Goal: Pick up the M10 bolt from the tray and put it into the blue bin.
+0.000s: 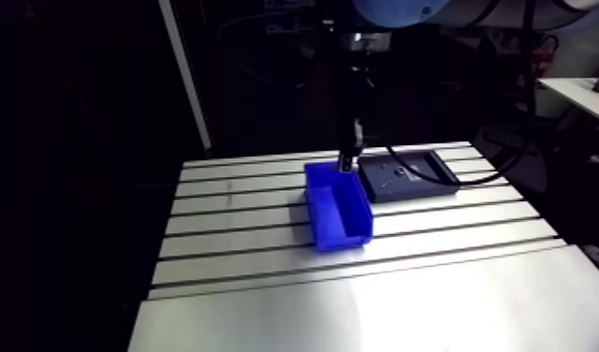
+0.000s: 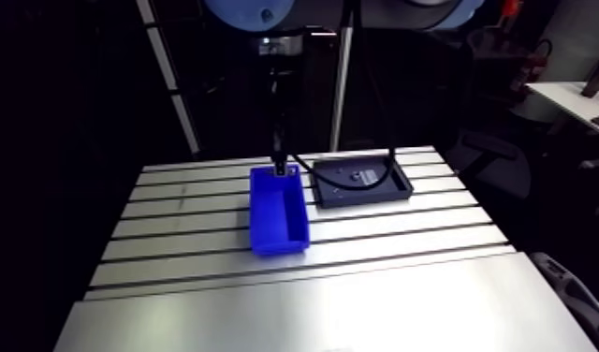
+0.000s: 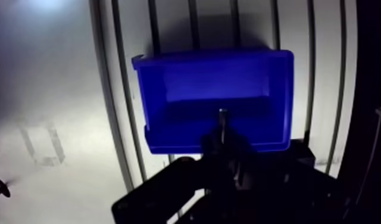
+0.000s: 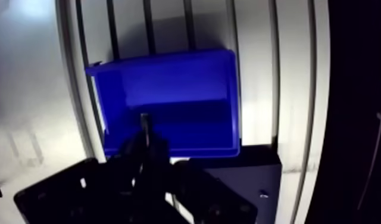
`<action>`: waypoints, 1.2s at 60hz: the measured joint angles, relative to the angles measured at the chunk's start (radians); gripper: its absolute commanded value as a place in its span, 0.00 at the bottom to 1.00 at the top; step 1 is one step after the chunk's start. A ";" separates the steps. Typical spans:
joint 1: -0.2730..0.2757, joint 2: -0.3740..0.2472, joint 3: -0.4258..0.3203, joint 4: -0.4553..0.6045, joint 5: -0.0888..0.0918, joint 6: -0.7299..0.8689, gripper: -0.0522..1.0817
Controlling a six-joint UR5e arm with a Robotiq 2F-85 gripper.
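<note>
In the arm view the gripper [image 1: 346, 162] hangs over the middle of the blue bin beside the tray [image 1: 414, 180], and in the wrist view it clasps the M10 bolt [image 3: 222, 121], a slim dark pale-tipped shank, above the bin.

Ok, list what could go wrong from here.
1. The gripper holds the M10 bolt over the middle of the blue bin; released now, it might strike the floor and bounce out.
2. Descending too far could knock the gripper against the floor and shove the bin.
</note>
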 measured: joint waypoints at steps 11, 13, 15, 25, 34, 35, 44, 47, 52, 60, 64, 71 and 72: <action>0.015 0.022 0.013 -0.015 -0.001 0.004 0.96; 0.017 0.026 0.014 -0.015 -0.001 0.004 0.96; 0.019 0.031 0.015 -0.016 -0.001 0.005 0.96; 0.028 0.057 0.018 -0.020 -0.001 0.008 0.96; 0.035 0.085 0.022 -0.048 -0.011 0.011 0.96; 0.036 0.088 0.023 -0.052 -0.013 0.011 0.96; 0.042 0.111 0.034 -0.087 -0.031 0.012 0.96; 0.043 0.117 0.038 -0.097 -0.035 0.012 0.96; 0.045 0.126 0.045 -0.110 -0.045 0.012 0.96; 0.045 0.137 0.053 -0.123 -0.059 0.012 0.95; 0.046 0.140 0.055 -0.126 -0.064 0.012 0.95; 0.046 0.145 0.058 -0.129 -0.068 0.012 0.87; 0.046 0.145 0.058 -0.129 -0.069 0.012 0.87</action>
